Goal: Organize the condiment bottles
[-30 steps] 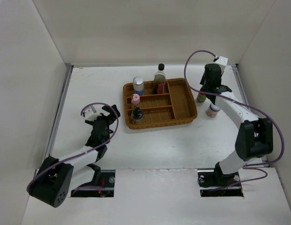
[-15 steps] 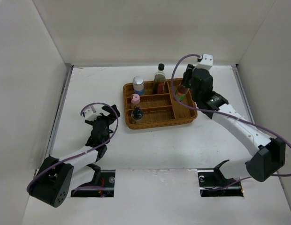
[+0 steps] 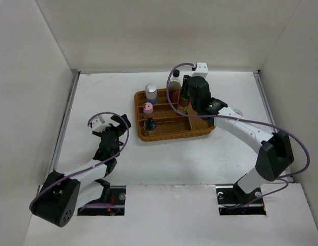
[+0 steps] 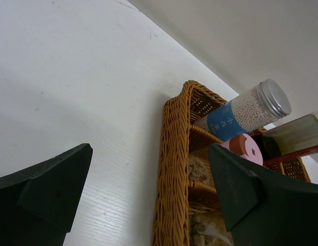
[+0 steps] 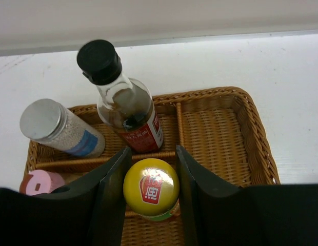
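Over the wicker tray point(image 5: 210, 93), the right arm's fingers point(image 5: 112, 189) clamped the yellow-capped bottle point(image 5: 151, 187) upright by its sides, with the tall black-capped bottle point(image 5: 125, 110) just beside it at 12 o'clock, the blue-banded bottle point(image 5: 61, 130) at 10 o'clock and the pink-capped bottle point(image 5: 41, 183) at 9 o'clock, all inside the tray; near the tabletop point(image 3: 97, 92) at the tray's 8 o'clock, the left arm's fingers point(image 4: 46, 195) stood wide apart, holding nothing

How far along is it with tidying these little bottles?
Four already stand in the wicker tray: blue-banded, tall clear, pink-capped, black-capped round. The right gripper holds the yellow-capped bottle over the tray, not yet released. Setting it down remains, and then the white-lidded jar still on the table right of the tray. The left gripper is open, empty.
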`<state>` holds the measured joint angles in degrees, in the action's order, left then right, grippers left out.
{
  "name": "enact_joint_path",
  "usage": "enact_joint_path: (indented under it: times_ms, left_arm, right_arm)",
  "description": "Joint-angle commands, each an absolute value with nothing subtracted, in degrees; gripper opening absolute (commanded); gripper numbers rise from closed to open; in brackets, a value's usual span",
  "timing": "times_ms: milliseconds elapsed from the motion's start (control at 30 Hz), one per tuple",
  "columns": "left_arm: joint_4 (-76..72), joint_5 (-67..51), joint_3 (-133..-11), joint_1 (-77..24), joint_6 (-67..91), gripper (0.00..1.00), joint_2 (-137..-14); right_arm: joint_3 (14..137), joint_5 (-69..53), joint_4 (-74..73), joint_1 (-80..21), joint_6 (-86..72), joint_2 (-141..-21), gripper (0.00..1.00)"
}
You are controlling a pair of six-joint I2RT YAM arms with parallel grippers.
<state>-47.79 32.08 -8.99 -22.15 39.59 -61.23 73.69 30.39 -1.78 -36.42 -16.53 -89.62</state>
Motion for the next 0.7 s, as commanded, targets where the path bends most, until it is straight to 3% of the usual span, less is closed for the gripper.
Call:
enact_joint_path:
  times_ms: [0,467,667]
  left_arm:
    - [-50.7,31.0,-9.8,-22.0,40.3,1.00,-60.6]
    - [-50.7,30.3,-10.2,-21.9,40.9,1.00,-61.8]
    - [-50.7,29.9,-10.3,-21.9,41.3,1.00,-62.4]
  right_arm:
    - [79.9,31.1,8.5,-37.0,-17.5,-88.7,0.22]
    - [76.4,31.8,13.1,-38.8,-16.3,-95.1,0.24]
    - [73.5,32.4,14.3,-40.0,-14.3,-96.1,0.33]
